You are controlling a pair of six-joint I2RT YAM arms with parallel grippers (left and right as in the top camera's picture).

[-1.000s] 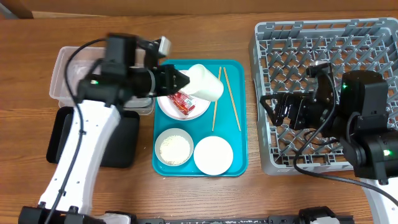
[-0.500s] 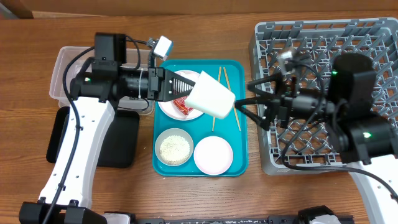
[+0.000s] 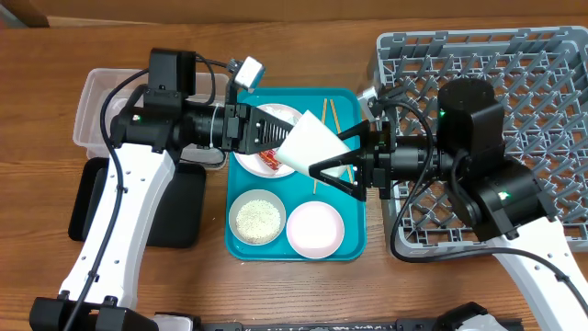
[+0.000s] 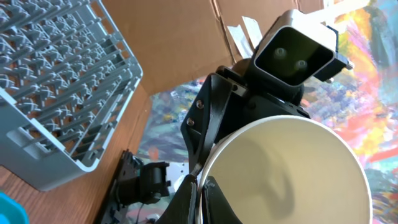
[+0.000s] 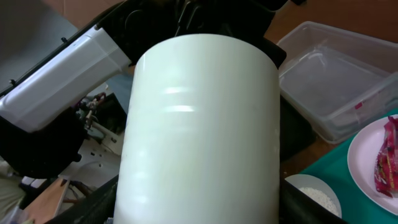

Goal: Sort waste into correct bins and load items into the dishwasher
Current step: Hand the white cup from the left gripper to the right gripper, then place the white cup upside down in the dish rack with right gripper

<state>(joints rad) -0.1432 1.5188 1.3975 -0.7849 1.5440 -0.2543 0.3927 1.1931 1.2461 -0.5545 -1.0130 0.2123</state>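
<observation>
Wooden table (image 3: 276,290), seen from above on my remote screen. At right stood the grey dish rack (image 3: 551,55), and at centre the teal tray (image 3: 352,230). At left were the clear tub (image 3: 92,101), far, and the black tray (image 3: 184,207), near, just beside each other.

On the teal tray lay a plate (image 3: 246,158) carrying the red wrapper (image 3: 269,158), a bowl of rice (image 3: 257,219), a smaller plate (image 3: 315,228) and two chopsticks (image 3: 328,112).

The cup (image 3: 308,142) hung in the air above the far part of the teal tray. It was tipped on its side, mouth to the left, between the two arms. The left gripper (image 3: 274,136) pinched the cup's rim, one finger inside and one outside. The right gripper (image 3: 328,156) reached in from the right with its jaws spread to either side of the cup's wall. I could not tell whether they touched it.

I judged the cup light, stiff and smooth-walled, so likely to slip, and possibly breakable if dropped. The best hold looked to be square across the body, toward the base and clear of the left fingers.
</observation>
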